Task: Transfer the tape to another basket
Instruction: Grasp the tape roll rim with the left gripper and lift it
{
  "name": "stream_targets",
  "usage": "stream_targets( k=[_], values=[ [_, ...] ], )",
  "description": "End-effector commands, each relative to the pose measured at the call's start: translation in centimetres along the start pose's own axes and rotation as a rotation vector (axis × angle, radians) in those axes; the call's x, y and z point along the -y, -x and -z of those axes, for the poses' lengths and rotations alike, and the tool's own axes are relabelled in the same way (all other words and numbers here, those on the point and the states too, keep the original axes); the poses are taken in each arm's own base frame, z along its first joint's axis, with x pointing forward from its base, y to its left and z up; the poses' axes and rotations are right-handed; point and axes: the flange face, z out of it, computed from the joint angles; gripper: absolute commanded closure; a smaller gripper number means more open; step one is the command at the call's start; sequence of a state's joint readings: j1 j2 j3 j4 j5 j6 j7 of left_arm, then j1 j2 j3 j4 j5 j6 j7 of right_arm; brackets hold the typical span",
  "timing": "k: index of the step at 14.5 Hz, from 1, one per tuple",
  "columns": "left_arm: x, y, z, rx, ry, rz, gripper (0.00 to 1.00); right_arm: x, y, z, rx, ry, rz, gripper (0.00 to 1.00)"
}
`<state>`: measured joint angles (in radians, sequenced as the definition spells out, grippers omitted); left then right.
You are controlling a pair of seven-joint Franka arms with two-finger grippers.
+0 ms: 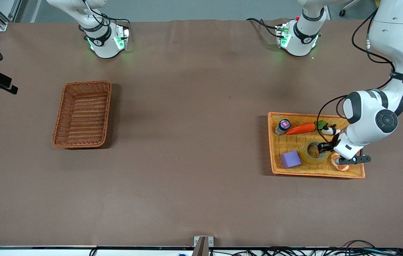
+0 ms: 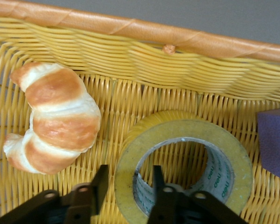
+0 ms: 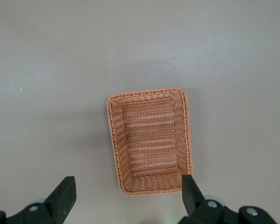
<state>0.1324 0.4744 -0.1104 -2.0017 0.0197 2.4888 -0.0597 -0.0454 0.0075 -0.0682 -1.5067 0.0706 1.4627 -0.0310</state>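
Tape ring lined up for the grab

The thick translucent yellowish tape roll (image 2: pixel 184 161) lies flat in the wide orange-yellow woven tray (image 1: pixel 359 175), between a purple cube (image 1: pixel 290 159) and a golden croissant (image 2: pixel 53 116). Our left gripper (image 2: pixel 128 182) is right down on it, fingers spread and straddling the ring's wall, one outside, one in the hole, not clamped yet. The reddish-brown wicker basket (image 1: pixel 82 113) sits well apart toward the right arm's end; right gripper (image 3: pixel 126 196) waits open above it
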Motion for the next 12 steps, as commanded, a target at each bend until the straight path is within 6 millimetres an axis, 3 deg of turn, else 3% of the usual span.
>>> stream_targets(
  k=[1, 3, 5, 8, 10, 12],
  values=[
    [-0.2, -1.0, 2.0, -0.028, -0.016, -0.029, 1.00, -0.2, -0.1, 0.1, 0.003, -0.018, -0.002, 0.00],
    [-0.5, -1.5, 5.8, -0.010, -0.025, -0.039, 1.00, -0.2, -0.1, 0.1, 0.003, -0.018, -0.002, 0.00],
    [-2.2, -2.3, 11.1, 0.027, -0.029, -0.055, 1.00, -0.2, 0.0, 0.2, 0.001, -0.018, -0.002, 0.00],
    [-8.2, -3.6, 18.2, 0.117, -0.008, -0.129, 1.00, -0.3, 0.0, 0.2, 0.001, -0.018, -0.004, 0.00],
    [-13.0, -3.3, 19.3, 0.130, 0.005, -0.130, 1.00, -0.2, 0.0, 0.2, 0.001, -0.018, -0.002, 0.00],
    [-20.9, -1.0, 18.4, 0.141, -0.013, -0.116, 1.00, -0.2, 0.0, 0.2, 0.001, -0.018, -0.002, 0.00]
  ],
)
